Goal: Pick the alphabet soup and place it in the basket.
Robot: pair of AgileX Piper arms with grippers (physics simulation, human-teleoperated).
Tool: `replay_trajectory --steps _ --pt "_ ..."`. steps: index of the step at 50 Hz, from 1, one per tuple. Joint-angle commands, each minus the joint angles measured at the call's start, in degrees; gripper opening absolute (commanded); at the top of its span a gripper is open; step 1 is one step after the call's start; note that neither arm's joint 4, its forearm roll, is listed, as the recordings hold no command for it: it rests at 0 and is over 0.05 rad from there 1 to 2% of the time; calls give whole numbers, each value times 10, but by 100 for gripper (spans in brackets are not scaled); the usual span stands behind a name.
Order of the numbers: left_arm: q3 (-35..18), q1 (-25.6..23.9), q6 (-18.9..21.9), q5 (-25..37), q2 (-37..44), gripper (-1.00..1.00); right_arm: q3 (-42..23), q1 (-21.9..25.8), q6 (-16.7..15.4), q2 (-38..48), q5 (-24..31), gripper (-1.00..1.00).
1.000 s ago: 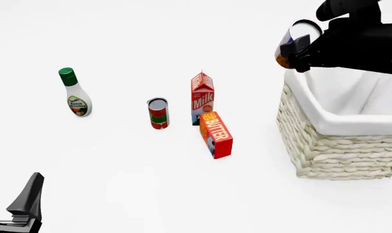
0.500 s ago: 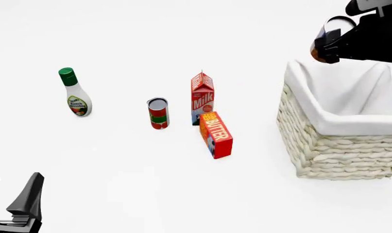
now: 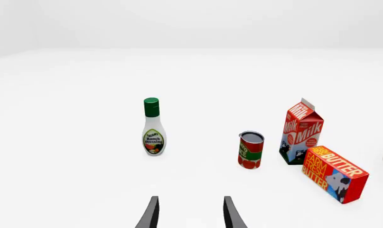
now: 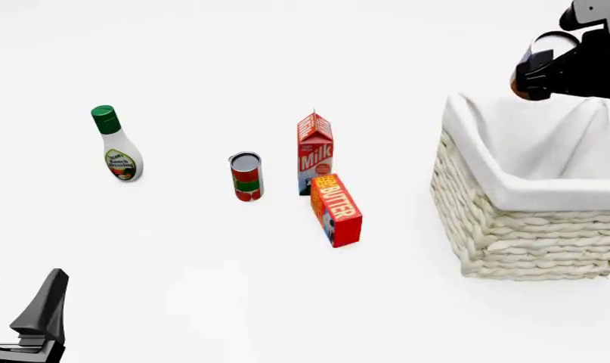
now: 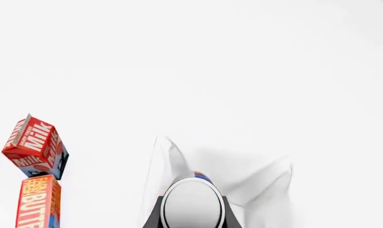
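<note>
**Now over the basket: soup can carried high, drop still to come**

Up at the far right of the front view, the right gripper (image 4: 543, 66) has its jaws clamped on the alphabet soup (image 4: 540, 54), and the can hangs in the air above the back part of the basket (image 4: 506, 227). The right wrist view looks straight down the fingers: the can's pale top (image 5: 192, 203) fills the gap between them, with the white cloth lining (image 5: 255, 175) spread out below. So this reads as the carry-and-place step, the pick done and the release not yet made.

What does the next move ask for? My call: bring the can a little further in over the middle of the opening, lower it, then let go. From the front it sits near the left rear rim rather than dead centre, so a drop from this spot risks clipping the edge.

Inside the basket, only the lining shows; nothing visible in it, though the floor is hidden from the front.

Meanwhile the left gripper (image 4: 17, 314) sits low at the near left, jaws apart, holding nothing. On the table stand the ranch dressing bottle (image 4: 115, 144), the red-and-green can (image 4: 246, 176), the milk carton (image 4: 315, 153) and the butter box (image 4: 336, 209), close beside the carton.
</note>
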Motion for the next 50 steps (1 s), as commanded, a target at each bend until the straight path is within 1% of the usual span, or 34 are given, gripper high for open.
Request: replay_trajectory --steps 1,15,26,35,44,47,48,50 --pt "0 0 0 0 0 100 11 -22 8 -3 -12 -100" --pt "0 0 0 0 0 100 30 -40 5 11 -35 -100" --pt "0 0 0 0 0 100 26 -62 5 43 -53 -100" --pt "0 0 0 0 0 100 43 -75 1 60 -76 -100" --pt "0 0 0 0 0 100 61 -80 -5 72 -92 -100" --pt "0 0 0 0 0 100 53 -80 -8 71 -81 -100" --pt "0 0 0 0 0 100 65 -80 -7 72 -93 -100" --pt "0 0 0 0 0 100 72 -79 -7 73 -100 -100"
